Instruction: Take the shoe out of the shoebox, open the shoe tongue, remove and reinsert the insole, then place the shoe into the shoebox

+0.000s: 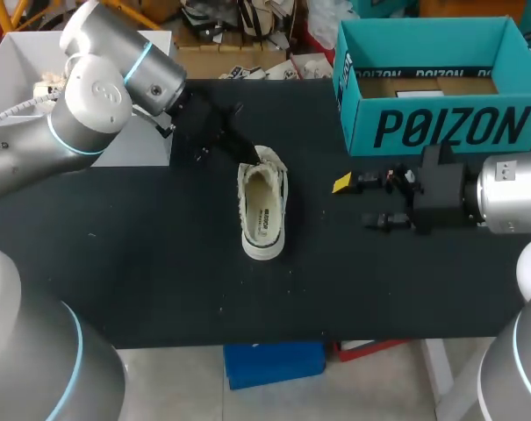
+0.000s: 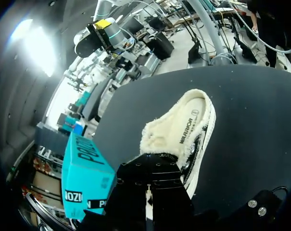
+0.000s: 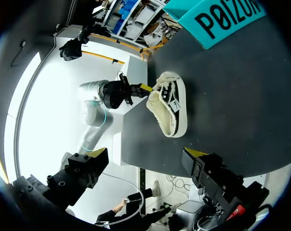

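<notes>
Bench point(image 1: 160, 281), black.
- Centre frame: one cream shoe point(image 1: 263, 206), sole down, opening upward.
- Upper right: teal shoebox point(image 1: 441, 127), open-topped, well apart from the shoe.
- My left gripper point(image 1: 243, 153) comes in from the upper left, at the shoe's upper end.
- My right gripper point(image 1: 357, 202) sits right of centre, fingers spread and holding nothing.

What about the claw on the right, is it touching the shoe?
Apart. The head view shows a strip of bare table between the right gripper and the shoe.

Our shoe point(image 1: 263, 203) sits mid-tabletop point(image 1: 142, 263), the shoebox point(image 1: 441, 127) behind and right of it (our left tool point(image 1: 246, 154) at the shoe's far end).
</notes>
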Controlling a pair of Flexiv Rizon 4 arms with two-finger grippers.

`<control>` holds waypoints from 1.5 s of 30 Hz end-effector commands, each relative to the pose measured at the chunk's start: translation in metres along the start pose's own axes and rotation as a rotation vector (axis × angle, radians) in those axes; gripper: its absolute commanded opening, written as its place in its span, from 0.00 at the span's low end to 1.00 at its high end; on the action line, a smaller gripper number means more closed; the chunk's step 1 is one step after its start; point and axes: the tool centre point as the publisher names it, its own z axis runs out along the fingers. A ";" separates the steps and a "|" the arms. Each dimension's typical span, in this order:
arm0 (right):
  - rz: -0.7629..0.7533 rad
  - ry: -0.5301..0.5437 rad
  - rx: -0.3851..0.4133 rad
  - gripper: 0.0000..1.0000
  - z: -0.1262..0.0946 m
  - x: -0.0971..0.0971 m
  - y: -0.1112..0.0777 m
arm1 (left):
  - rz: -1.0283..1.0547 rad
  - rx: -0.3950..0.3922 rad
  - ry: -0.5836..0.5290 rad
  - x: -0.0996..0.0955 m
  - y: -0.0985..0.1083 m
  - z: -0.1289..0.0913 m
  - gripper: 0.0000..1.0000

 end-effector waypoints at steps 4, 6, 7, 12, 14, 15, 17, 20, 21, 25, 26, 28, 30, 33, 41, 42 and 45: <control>0.001 -0.002 0.000 1.00 0.000 0.001 0.000 | -0.008 0.020 0.067 0.017 -0.009 0.017 0.00; 0.001 -0.002 0.000 1.00 0.000 0.001 0.000 | -0.004 0.023 0.084 0.020 -0.011 0.021 0.00; 0.001 -0.002 0.000 1.00 0.000 0.001 0.000 | -0.002 0.022 0.092 0.021 -0.012 0.022 0.00; 0.001 -0.002 0.000 1.00 0.000 0.001 0.000 | -0.004 0.028 0.136 0.031 -0.017 0.029 0.00; 0.001 -0.002 0.000 1.00 0.000 0.001 0.000 | -0.004 0.033 0.148 0.035 -0.018 0.029 0.00; 0.001 -0.002 0.000 1.00 0.000 0.001 0.000 | -0.004 0.034 0.150 0.036 -0.019 0.027 0.00; 0.001 -0.002 0.000 1.00 0.000 0.001 0.000 | -0.002 0.034 0.153 0.037 -0.021 0.020 0.00; 0.001 -0.002 0.000 1.00 0.000 0.001 0.000 | 0.004 0.037 0.147 0.035 -0.028 0.005 0.00; 0.001 -0.002 0.000 1.00 0.000 0.001 0.000 | 0.006 0.039 0.144 0.033 -0.031 0.000 0.00; 0.001 -0.002 0.000 1.00 0.000 0.001 0.000 | 0.020 0.041 0.118 0.025 -0.036 -0.021 0.00; 0.001 -0.002 0.000 1.00 0.000 0.001 0.000 | 0.027 0.038 0.113 0.022 -0.038 -0.025 0.00; 0.001 -0.002 0.000 1.00 0.000 0.001 0.000 | 0.040 0.027 0.114 0.016 -0.043 -0.031 0.00; 0.001 -0.002 0.000 1.00 0.000 0.001 0.000 | 0.049 0.014 0.114 0.013 -0.044 -0.035 0.00; 0.001 -0.002 0.000 1.00 0.000 0.001 0.000 | 0.051 -0.007 0.133 0.014 -0.043 -0.041 0.00; 0.001 -0.002 0.000 1.00 0.000 0.001 0.000 | -0.025 -0.074 0.189 0.036 -0.048 -0.064 0.00; 0.001 -0.002 0.000 1.00 0.000 0.001 0.000 | -0.048 -0.076 0.186 0.040 -0.048 -0.069 0.14; 0.001 -0.002 0.000 1.00 0.000 0.001 0.000 | -0.112 -0.085 0.159 0.049 -0.051 -0.082 1.00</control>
